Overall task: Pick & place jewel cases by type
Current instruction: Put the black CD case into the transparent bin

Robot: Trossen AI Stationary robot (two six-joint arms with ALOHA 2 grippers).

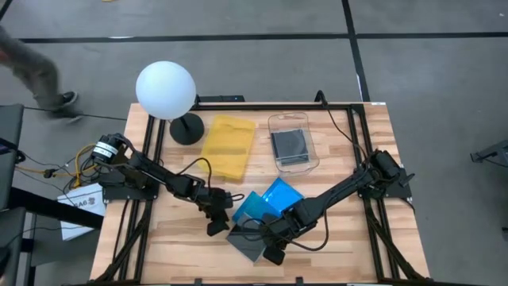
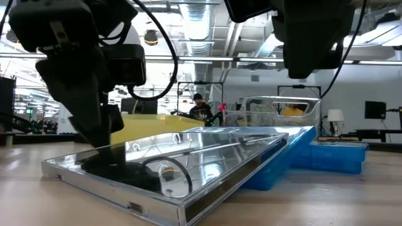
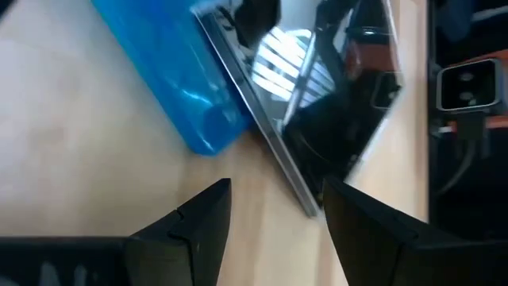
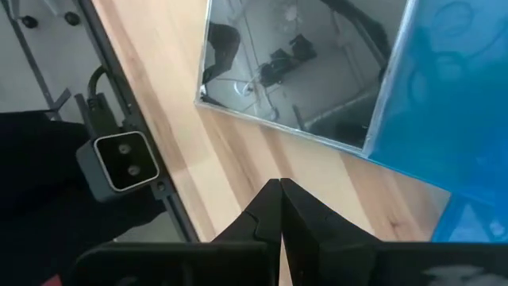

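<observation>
A clear/grey jewel case (image 1: pixel 248 241) (image 2: pixel 188 163) lies tilted, its far edge propped on a blue jewel case (image 1: pixel 252 208) (image 2: pixel 282 166) and its near edge on the table. A second blue case (image 1: pixel 282 193) lies behind them. Another grey case (image 1: pixel 290 144) sits in the clear container. My left gripper (image 1: pixel 216 228) (image 3: pixel 276 202) is open, low at the tilted case's left corner (image 3: pixel 311 208). My right gripper (image 1: pixel 273 254) (image 4: pixel 279 191) is shut and hovers over bare wood just right of that case (image 4: pixel 302 63). My left gripper stands open at the grey case's left corner (image 3: pixel 305 202), which lies just before one fingertip (image 3: pixel 332 195). I cannot tell whether that finger touches the corner.
The flat yellow tray (image 1: pixel 228 147) and the clear container (image 1: pixel 311 159) lie toward the far side. A lamp with a white globe (image 1: pixel 165 90) stands at the far left. The low camera (image 4: pixel 119 163) sits at the near edge. A person (image 2: pixel 200 108) shows in the room behind.
</observation>
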